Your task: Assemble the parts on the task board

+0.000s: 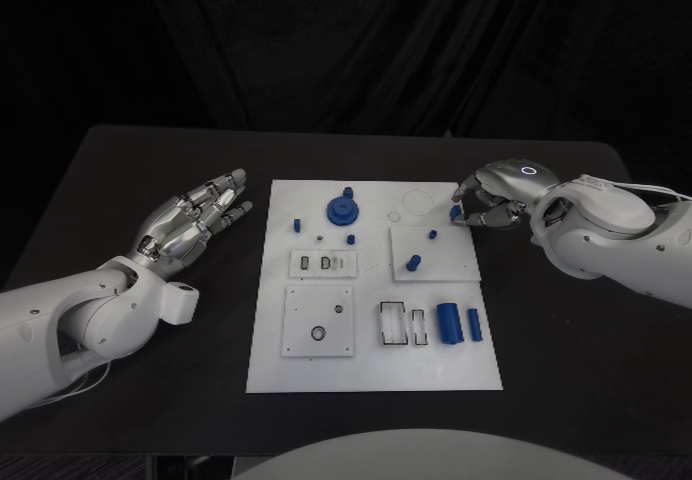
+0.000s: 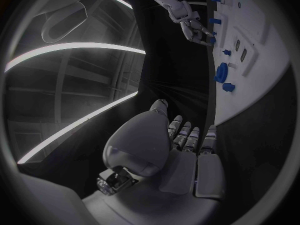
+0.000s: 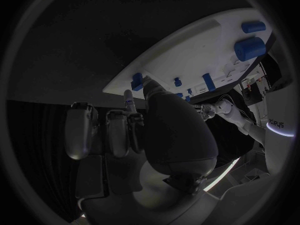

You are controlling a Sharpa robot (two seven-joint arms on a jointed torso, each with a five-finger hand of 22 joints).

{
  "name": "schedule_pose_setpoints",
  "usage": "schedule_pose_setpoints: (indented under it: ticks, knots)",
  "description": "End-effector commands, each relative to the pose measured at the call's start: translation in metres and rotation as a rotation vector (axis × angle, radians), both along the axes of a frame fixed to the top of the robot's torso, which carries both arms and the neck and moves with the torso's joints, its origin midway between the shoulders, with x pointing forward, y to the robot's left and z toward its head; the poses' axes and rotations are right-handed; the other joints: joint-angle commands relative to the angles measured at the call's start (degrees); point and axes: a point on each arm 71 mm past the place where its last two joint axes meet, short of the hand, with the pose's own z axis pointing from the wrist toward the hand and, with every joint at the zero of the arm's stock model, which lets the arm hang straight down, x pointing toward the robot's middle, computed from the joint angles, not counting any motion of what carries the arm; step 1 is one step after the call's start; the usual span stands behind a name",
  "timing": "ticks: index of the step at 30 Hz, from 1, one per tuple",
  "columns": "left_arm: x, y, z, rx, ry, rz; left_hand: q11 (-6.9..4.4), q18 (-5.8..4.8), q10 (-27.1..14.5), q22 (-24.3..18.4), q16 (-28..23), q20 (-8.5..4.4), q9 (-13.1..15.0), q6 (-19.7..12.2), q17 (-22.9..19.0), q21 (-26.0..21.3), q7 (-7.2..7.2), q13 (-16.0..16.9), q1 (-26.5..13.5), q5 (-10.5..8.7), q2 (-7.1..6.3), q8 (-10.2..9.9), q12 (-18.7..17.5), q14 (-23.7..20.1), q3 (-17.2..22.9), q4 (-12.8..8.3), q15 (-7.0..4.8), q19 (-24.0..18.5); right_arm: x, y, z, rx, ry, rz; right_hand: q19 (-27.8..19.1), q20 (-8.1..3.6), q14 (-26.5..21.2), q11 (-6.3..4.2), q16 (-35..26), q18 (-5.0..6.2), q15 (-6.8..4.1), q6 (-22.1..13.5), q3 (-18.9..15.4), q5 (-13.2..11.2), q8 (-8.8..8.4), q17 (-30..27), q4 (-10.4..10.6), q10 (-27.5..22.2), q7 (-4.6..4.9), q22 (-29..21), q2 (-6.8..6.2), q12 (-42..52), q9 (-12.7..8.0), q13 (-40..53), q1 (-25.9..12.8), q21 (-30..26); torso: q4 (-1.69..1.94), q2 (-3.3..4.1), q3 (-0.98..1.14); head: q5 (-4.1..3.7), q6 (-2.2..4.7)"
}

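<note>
— The task board point(image 1: 372, 360) lies in the middle of the black table point(image 1: 562, 350), between my two arms. Nearest me on it, two blue cylinders point(image 1: 457, 322) lie side by side by its right edge, next to a slotted white block point(image 1: 402, 325).

— And your left hand?

— My left hand point(image 1: 195, 220) hovers over bare table just left of the board, palm inward, fingers stretched out and apart, holding nothing. Farther up the board, a raised white square point(image 1: 433, 252) carries two small blue pegs, and a blue round part point(image 1: 343, 209) stands near the far edge.

— The right one?

— My right hand point(image 1: 495, 198) sits at the board's far right corner, fingers curled down. In the right wrist view the thumb and a fingertip meet on a small blue piece point(image 3: 137, 79) right at the board's edge, so it's pinched.
</note>
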Motion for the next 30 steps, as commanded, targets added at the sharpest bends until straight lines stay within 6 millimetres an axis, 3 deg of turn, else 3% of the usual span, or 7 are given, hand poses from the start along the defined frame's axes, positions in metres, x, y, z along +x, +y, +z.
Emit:
schedule_pose_setpoints:
  ticks: [1, 6, 13, 19, 30]
  knots:
    - [-0.002, 0.000, 0.008, -0.067, -0.095, -0.006, 0.32, 1.13, 0.0, 0.0, 0.4, 0.34, 0.1, -0.2, 0.1, 0.3, 0.10, 0.0, 0.6, 0.29, 0.01, 0.3, 0.2, 0.1, 0.4, 0.0, 0.51, -0.1, 0.000, 0.000, 0.000, 0.004, -0.013, -0.009, 0.3, -0.33, 4.7, -0.41, -0.3, 0.27, -0.27, 1.8, 0.0, 0.4, 1.02, 11.3, -0.4, 5.9, -0.09, 10.5, -0.02, 0.1, 0.5, 15.1, 0.7, -0.3, 0.01, -0.02, 0.01, 0.03, -0.11]
    - [-0.001, 0.000, 0.008, -0.067, -0.094, -0.006, 0.34, 1.13, 0.0, 0.0, 0.4, 0.36, 0.1, -0.2, 0.1, 0.3, 0.11, 0.0, 0.7, 0.34, 0.00, 0.3, 0.2, 0.1, 0.4, -0.1, 0.53, -0.1, 0.001, 0.001, -0.001, 0.004, -0.012, -0.006, 0.3, -0.43, 4.8, -0.57, -0.3, 0.28, -0.39, 3.5, -0.1, 0.7, 2.12, 11.3, -0.6, 5.9, -0.31, 10.5, 0.17, 0.1, 1.1, 15.1, 1.0, -0.4, 0.06, 0.01, -0.01, 0.05, -0.20]
    - [-0.001, 0.000, 0.008, -0.067, -0.094, -0.007, 0.34, 1.13, 0.0, 0.0, 0.4, 0.36, 0.1, -0.2, 0.1, 0.3, 0.11, 0.0, 0.7, 0.34, 0.00, 0.3, 0.2, 0.1, 0.4, -0.1, 0.53, -0.1, 0.002, 0.002, -0.003, 0.004, -0.011, -0.001, 0.5, -0.78, 4.8, -1.02, -0.4, 0.26, -0.74, 7.0, -0.1, 4.3, 4.67, 11.3, -1.5, 5.9, -0.99, 10.6, 0.57, 0.1, 3.4, 15.1, 2.0, -0.4, 0.04, 0.00, 0.00, 0.08, -0.32]
    - [-0.001, 0.000, 0.008, -0.067, -0.093, -0.008, 0.36, 1.13, 0.0, 0.0, 0.4, 0.38, 0.1, -0.2, 0.1, 0.3, 0.11, 0.0, 0.7, 0.38, -0.01, 0.3, 0.2, 0.1, 0.5, -0.1, 0.55, -0.1, 0.003, 0.003, -0.004, 0.005, -0.013, 0.001, 0.5, -0.88, 4.8, -1.10, -0.4, 0.25, -0.85, 7.1, 0.0, 5.8, 5.04, 11.3, -2.0, 5.9, -1.12, 10.7, 0.73, 0.1, 4.2, 15.1, 2.5, -0.5, 0.01, -0.01, -0.01, 0.04, -0.39]
    - [-0.003, 0.003, 0.008, -0.066, -0.092, -0.003, 0.37, 1.13, 0.0, 0.1, 0.4, 0.40, 0.1, -0.2, 0.1, 0.3, 0.13, 0.0, 0.7, 0.40, -0.02, 0.3, 0.2, 0.1, 0.5, -0.2, 0.56, 0.0, -0.007, 0.010, 0.008, 0.071, -0.090, 0.038, 0.9, -0.95, 4.9, -0.97, -0.1, 0.10, -0.83, 8.2, 0.6, 11.1, 6.28, 11.6, -2.9, 5.9, -1.47, 11.0, 0.81, 0.1, 6.5, 15.1, 3.5, 0.0, 0.00, 0.01, 0.01, 0.54, -0.08]
